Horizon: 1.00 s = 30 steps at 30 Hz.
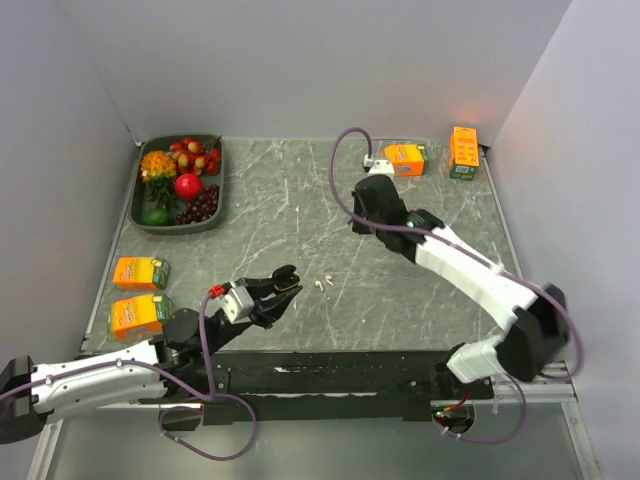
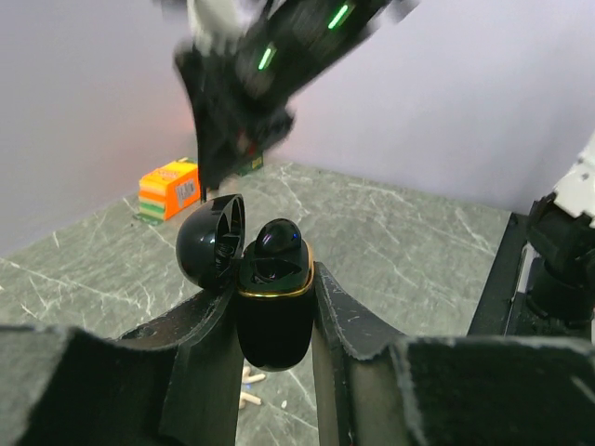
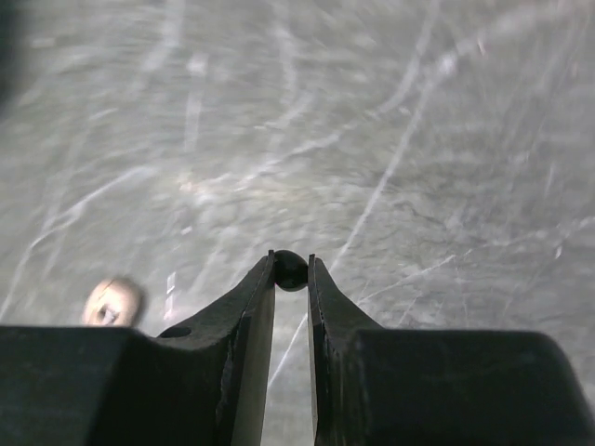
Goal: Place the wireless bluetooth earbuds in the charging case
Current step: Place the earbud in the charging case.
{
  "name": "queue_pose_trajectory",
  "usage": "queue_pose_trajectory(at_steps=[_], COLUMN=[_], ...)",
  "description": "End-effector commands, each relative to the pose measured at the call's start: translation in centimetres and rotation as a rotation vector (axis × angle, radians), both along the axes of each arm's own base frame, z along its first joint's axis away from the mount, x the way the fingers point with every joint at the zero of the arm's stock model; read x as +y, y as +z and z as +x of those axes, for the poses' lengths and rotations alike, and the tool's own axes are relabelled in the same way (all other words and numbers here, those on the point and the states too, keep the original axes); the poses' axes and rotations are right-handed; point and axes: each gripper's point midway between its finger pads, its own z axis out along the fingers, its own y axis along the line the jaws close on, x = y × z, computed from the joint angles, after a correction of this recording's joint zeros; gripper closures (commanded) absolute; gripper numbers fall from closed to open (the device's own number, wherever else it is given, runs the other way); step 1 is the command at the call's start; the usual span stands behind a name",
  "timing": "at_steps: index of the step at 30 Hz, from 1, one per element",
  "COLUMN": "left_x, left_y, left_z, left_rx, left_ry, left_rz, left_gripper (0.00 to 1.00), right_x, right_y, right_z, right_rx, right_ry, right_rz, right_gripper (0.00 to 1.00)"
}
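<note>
My left gripper (image 1: 281,287) (image 2: 276,279) is shut on the black charging case (image 2: 271,321) (image 1: 286,277), held upright above the table. The case has a gold rim, and its lid (image 2: 210,242) hangs open to the left. One black earbud (image 2: 279,238) sits in the case's top. My right gripper (image 3: 291,267) (image 1: 358,226) is pinched shut on a second black earbud (image 3: 291,270), above the table's middle. Its blurred arm (image 2: 251,84) fills the top of the left wrist view. Two white earbuds (image 1: 322,283) (image 2: 249,387) lie on the table just right of the case.
A dark tray (image 1: 213,215) of fruit stands at the back left. Orange cartons sit at the left edge (image 1: 140,272) (image 1: 138,315) and at the back right (image 1: 405,158) (image 1: 463,152). A blurred pale round thing (image 3: 112,302) lies left of my right fingers.
</note>
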Motion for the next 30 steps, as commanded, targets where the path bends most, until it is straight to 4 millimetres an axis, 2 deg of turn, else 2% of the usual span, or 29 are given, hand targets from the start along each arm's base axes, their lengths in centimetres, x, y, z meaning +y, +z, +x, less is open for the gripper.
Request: queue_pose_trajectory(at_steps=[1,2,4,5,10,11,13,15,21,30], left_x=[-0.3,-0.3,-0.6,-0.7,-1.5,-1.5,-1.8,-2.0,-2.6,-2.8], left_y=[1.2,1.4,1.6,2.0,2.4,2.6,2.4,2.7,3.3,3.3], left_z=[0.2,0.4,0.6,0.6,0.9,0.9,1.0,1.1,1.0,0.7], left_rx=[0.005,0.005,0.001,-0.008,-0.025,-0.03,-0.035,-0.043,-0.053,-0.051], left_ry=[0.005,0.013,0.021,0.017,0.018,0.019,0.022,0.02,0.004,-0.019], left_rz=[-0.051,-0.061,-0.063,-0.074,-0.057,-0.063,-0.055,-0.066,-0.1,-0.104], left_gripper=[0.99,0.99,0.99,0.99,0.99,0.99,0.99,0.99,0.99,0.99], right_x=[0.0,-0.1,0.1,0.4,0.7,1.3,1.6,2.8,4.9,9.4], right_y=[7.0,8.6,10.0,11.1,14.2,14.8,16.0,16.3,17.4,16.8], right_z=[-3.8,-4.8,-6.2,-7.6,-11.4,-12.9,-14.5,-16.4,-19.4,-21.3], right_rx=[-0.239,-0.285,-0.33,-0.361,-0.454,-0.483,-0.54,-0.571,-0.623,-0.629], right_ry=[0.126,0.158,0.185,0.227,0.327,0.396,0.46,0.55,0.704,0.823], right_rz=[-0.164,-0.176,-0.189,-0.175,-0.138,-0.123,-0.091,-0.05,0.021,0.056], right_gripper=[1.0,1.0,1.0,1.0,1.0,1.0,1.0,1.0,1.0,1.0])
